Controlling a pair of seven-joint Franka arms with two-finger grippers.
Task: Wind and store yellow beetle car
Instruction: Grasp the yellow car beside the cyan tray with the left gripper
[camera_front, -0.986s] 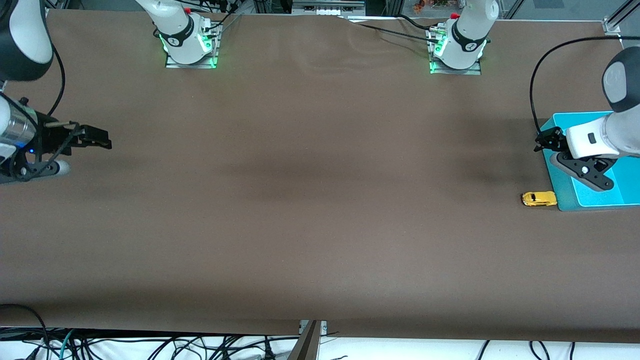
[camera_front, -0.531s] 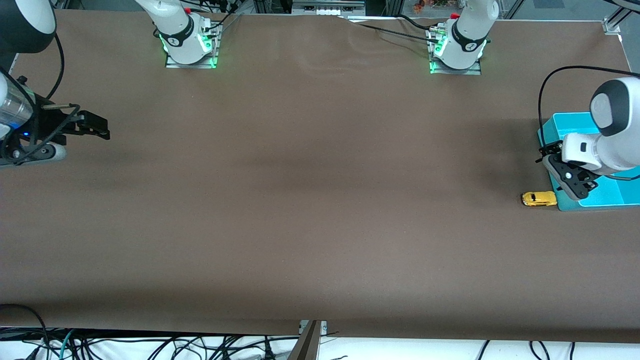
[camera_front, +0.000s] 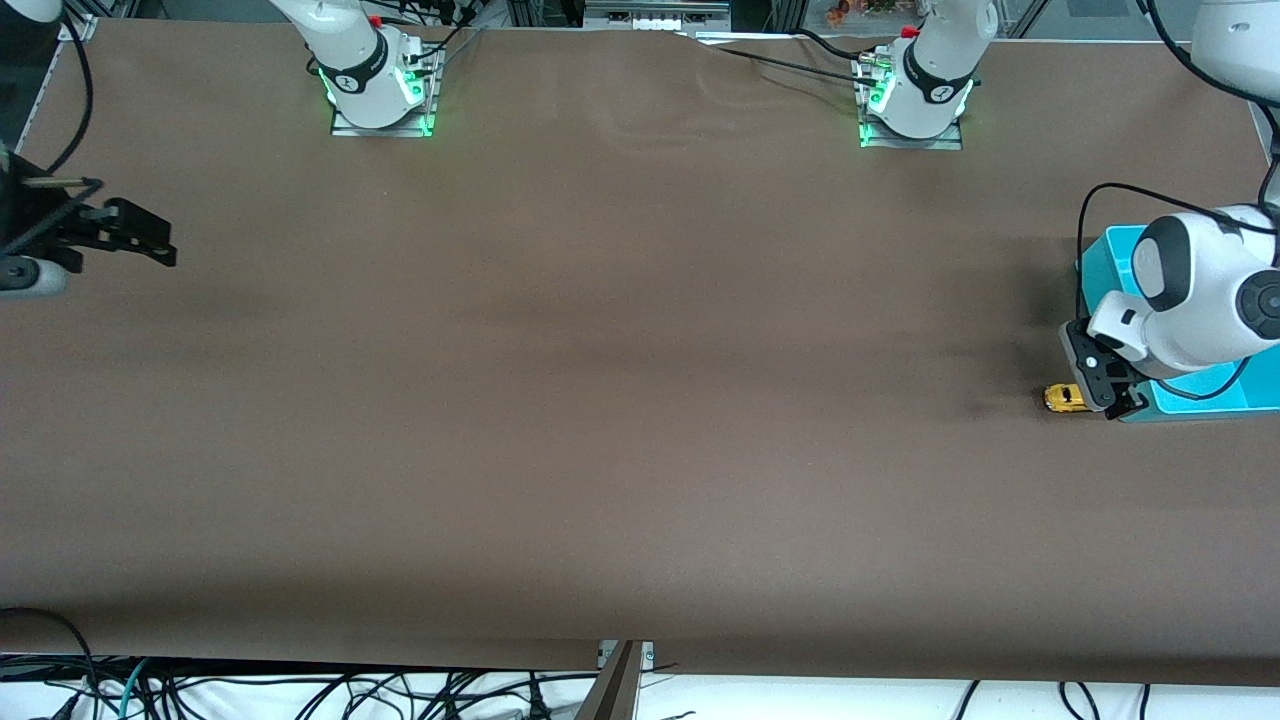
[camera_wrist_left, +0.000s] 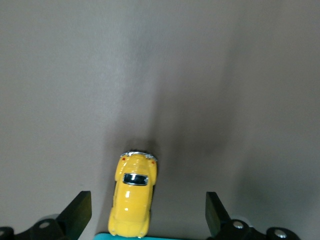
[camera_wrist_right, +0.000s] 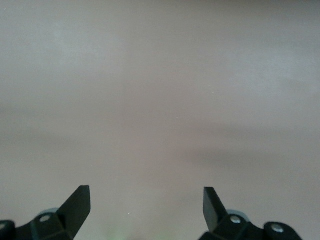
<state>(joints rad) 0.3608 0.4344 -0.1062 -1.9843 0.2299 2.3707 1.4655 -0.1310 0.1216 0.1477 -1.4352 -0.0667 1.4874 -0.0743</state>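
Observation:
The yellow beetle car (camera_front: 1062, 398) stands on the brown table against the teal bin (camera_front: 1205, 392), at the left arm's end. My left gripper (camera_front: 1100, 390) hangs just above the car and hides part of it. In the left wrist view the car (camera_wrist_left: 134, 200) lies between the spread fingers, nearer one of them, with its nose at the bin's teal edge (camera_wrist_left: 165, 237). The left gripper (camera_wrist_left: 145, 220) is open and touches nothing. My right gripper (camera_front: 140, 237) is open and empty over bare table at the right arm's end, and its wrist view (camera_wrist_right: 145, 210) shows only the mat.
The two arm bases (camera_front: 378, 85) (camera_front: 912, 95) stand along the table's edge farthest from the front camera. A black cable (camera_front: 1085, 215) loops above the bin. Cables hang below the near table edge (camera_front: 620, 655).
My left gripper has swung from over the bin down to just above the car. My right gripper has drawn back toward the right arm's end of the table. The car has not moved.

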